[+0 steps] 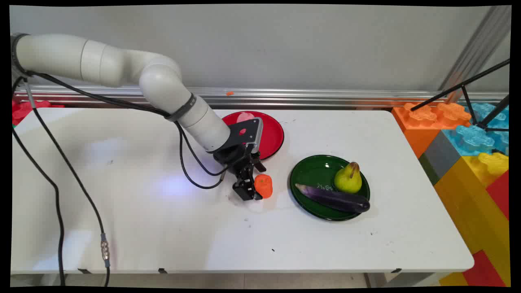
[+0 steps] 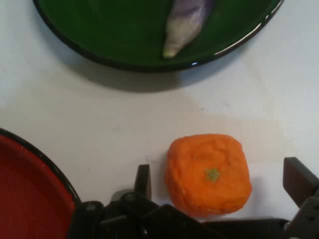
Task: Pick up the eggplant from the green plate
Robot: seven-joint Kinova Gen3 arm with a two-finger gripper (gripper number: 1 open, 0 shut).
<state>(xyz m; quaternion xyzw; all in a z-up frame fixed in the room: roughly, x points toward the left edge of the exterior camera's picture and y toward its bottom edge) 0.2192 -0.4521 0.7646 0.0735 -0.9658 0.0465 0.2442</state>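
Mid-table, gripper [image 1: 255, 188] was down at the surface w/ fingers spread wide, released, straddling an orange toy fruit [image 1: 263, 185] w/o touching it; gaps showed on both sides in hand view. Wide bare table [image 1: 122, 203] lay to its left & near edge. Red plate [image 1: 273, 134] sat just behind. Green plate [image 1: 311, 173], near on the right, held a pear [image 1: 349, 178] & eggplant [image 1: 333, 198].
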